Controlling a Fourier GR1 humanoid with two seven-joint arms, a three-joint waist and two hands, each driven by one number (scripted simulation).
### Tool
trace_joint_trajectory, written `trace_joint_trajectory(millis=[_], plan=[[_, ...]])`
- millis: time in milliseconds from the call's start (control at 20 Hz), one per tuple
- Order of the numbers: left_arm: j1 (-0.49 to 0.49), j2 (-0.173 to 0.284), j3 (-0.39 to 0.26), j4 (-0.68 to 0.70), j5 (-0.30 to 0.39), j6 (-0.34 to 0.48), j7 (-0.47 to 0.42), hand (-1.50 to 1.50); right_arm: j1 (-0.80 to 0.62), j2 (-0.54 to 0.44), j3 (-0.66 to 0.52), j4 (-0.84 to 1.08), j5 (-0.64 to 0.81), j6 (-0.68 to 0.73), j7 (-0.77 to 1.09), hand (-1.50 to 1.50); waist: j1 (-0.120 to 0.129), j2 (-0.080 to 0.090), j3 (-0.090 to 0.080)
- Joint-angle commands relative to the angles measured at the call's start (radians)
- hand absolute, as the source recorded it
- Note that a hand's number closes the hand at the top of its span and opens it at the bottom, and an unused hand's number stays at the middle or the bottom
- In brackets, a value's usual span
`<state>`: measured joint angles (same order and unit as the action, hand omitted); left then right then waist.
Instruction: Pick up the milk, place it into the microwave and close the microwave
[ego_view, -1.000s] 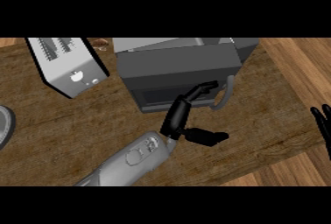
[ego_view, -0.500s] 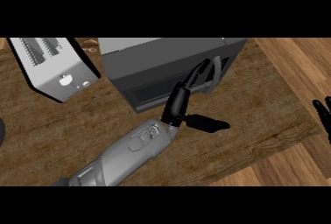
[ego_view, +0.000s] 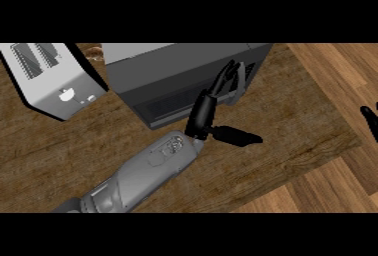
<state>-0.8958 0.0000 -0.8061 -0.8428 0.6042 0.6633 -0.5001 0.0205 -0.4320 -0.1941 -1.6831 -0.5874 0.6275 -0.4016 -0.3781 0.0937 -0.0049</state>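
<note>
At the far left a silver toaster (ego_view: 55, 82) stands on the wooden tabletop (ego_view: 295, 130), its slots showing at the top. Just right of it sits the dark grey microwave (ego_view: 173, 75); its door appears to lie flat against the body, so it reads as closed or all but closed.

The left hand (ego_view: 207, 112) reaches in on its grey forearm from the lower left. Its fingers (ego_view: 227, 80) are curled at the tips, hooked at the microwave's front near the right end of the door, while the thumb sticks out sideways to the right over the tabletop. It pinches nothing.

The milk shows nowhere in this view. It is not on the tabletop and not in either hand, so it is most likely inside the microwave, though the pictures cannot confirm that. As a judgement, a milk carton would be light to middling in weight, stiff enough to hold but liable to dent, with smooth sides that could slip; a hold round the middle of the body, fingers on one face and thumb on the opposite one, would suit it best, keeping it upright.

At the far right edge the right hand (ego_view: 369, 120) rests with fingers spread and up, well apart from everything else.
</note>
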Motion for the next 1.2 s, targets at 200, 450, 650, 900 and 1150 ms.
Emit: trace_joint_trajectory(millis=[200, 450, 650, 900, 1150], plan=[[-0.056, 0.000, 0.017, 0.062, 0.055, 0.018, -0.036, -1.50, -0.026, -0.035, -0.014, 0.001, -0.043, 0.004, 0.035, -1.50, -0.027, 0.004, 0.000], [-0.056, 0.000, 0.011, 0.072, 0.086, 0.020, -0.067, -1.50, -0.039, -0.046, -0.019, 0.016, -0.069, 0.007, 0.050, -1.50, -0.030, 0.012, 0.002], [-0.063, 0.000, 0.002, 0.079, 0.104, 0.024, -0.091, -1.50, -0.057, -0.059, -0.021, 0.020, -0.084, 0.006, 0.065, -1.50, -0.030, 0.012, 0.002], [-0.065, 0.001, -0.006, 0.089, 0.129, 0.023, -0.118, -1.50, -0.074, -0.085, -0.031, 0.024, -0.107, 0.013, 0.082, -1.50, -0.032, 0.011, 0.001], [-0.071, 0.001, -0.010, 0.102, 0.153, 0.033, -0.136, -1.50, -0.074, -0.087, -0.021, 0.027, -0.121, 0.023, 0.093, -1.50, -0.045, 0.012, 0.003]])
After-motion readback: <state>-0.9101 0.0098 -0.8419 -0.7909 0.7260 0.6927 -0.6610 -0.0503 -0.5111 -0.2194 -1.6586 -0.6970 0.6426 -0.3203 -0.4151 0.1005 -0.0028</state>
